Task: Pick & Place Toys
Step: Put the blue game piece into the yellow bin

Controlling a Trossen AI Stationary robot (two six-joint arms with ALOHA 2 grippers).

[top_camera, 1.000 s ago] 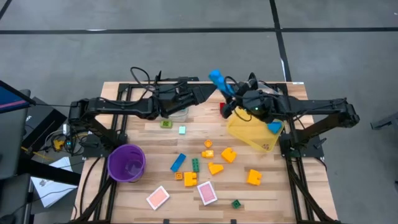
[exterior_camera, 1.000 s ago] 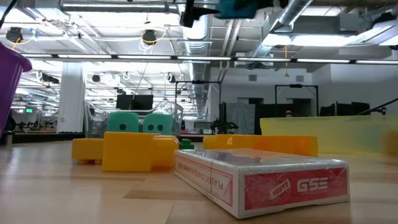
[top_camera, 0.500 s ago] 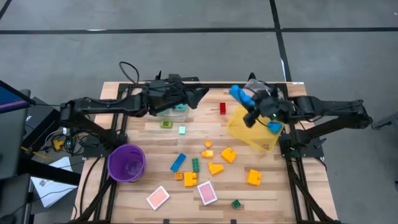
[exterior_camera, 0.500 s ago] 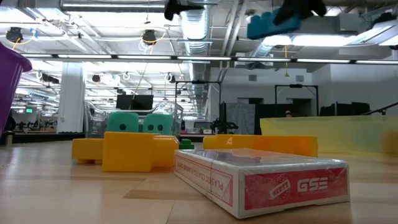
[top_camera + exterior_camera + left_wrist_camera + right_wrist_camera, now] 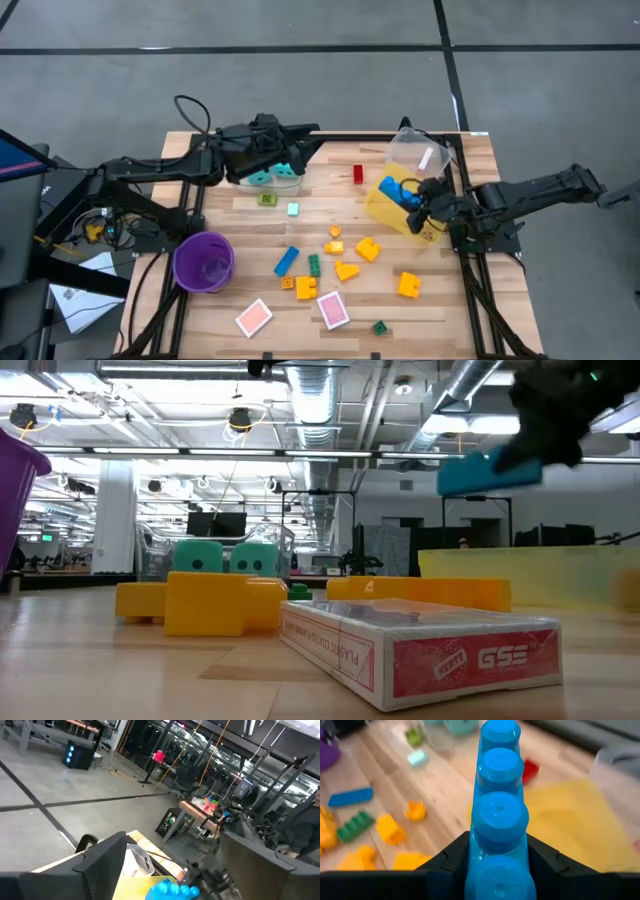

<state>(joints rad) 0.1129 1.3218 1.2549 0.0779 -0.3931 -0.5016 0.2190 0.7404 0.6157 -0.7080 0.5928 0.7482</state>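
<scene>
The wooden table [image 5: 250,215] is found largely uncleared. A blue brick [image 5: 499,815] is pinched lengthwise by the right gripper [image 5: 412,197] above the yellow bin [image 5: 405,225], not yet released. The left gripper [image 5: 290,160], over the far side near two cyan dice [image 5: 275,173], is seen spread and empty. Pink cards [image 5: 332,309] and scattered small bricks [image 5: 345,262] remain to be collected.
</scene>
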